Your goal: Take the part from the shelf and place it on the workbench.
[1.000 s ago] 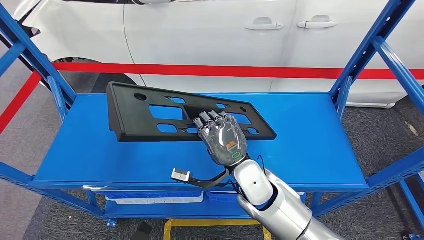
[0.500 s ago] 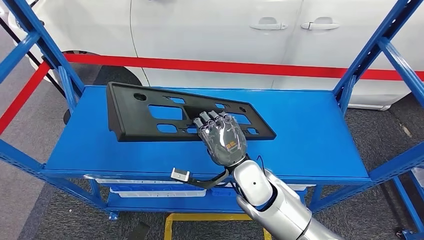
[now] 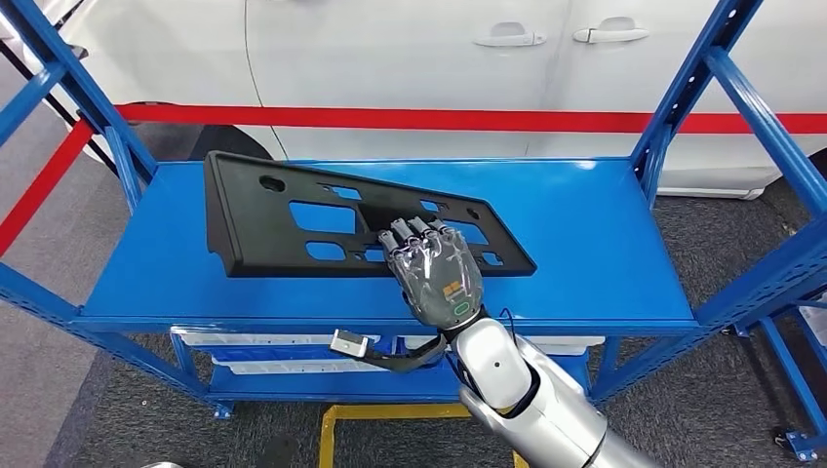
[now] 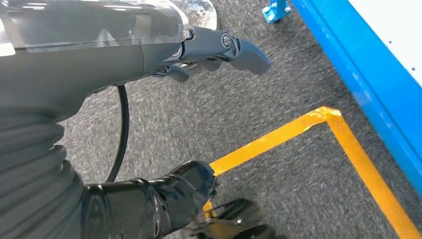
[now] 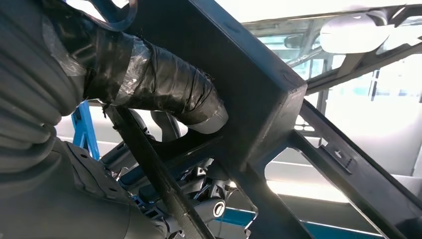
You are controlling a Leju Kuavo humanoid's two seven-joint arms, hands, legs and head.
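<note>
Black plastic part (image 3: pixel 332 219), long, flat, full of cut-outs, sits over blue shelf (image 3: pixel 605 253), tilted; I judge it light, stiff, awkwardly wide. My left hand (image 4: pixel 209 47) hangs over floor, fingers loosely apart, holding nothing. My right hand (image 3: pixel 436 263) grips part through cut-out near its middle; I'd expect sag toward the far end.

car workshop or plant floor: white car (image 3: pixel 410 68) across frame top, blue steel shelf rack (image 3: pixel 624 244), red (image 3: pixel 488 121) barrier belt, yellow floor tape (image 3: pixel 390 414) on grey carpet

Right hand (image 3: pixel 436 276) grips with fingers curled; left hand (image 4: pixel 149 45) hangs open.
</note>
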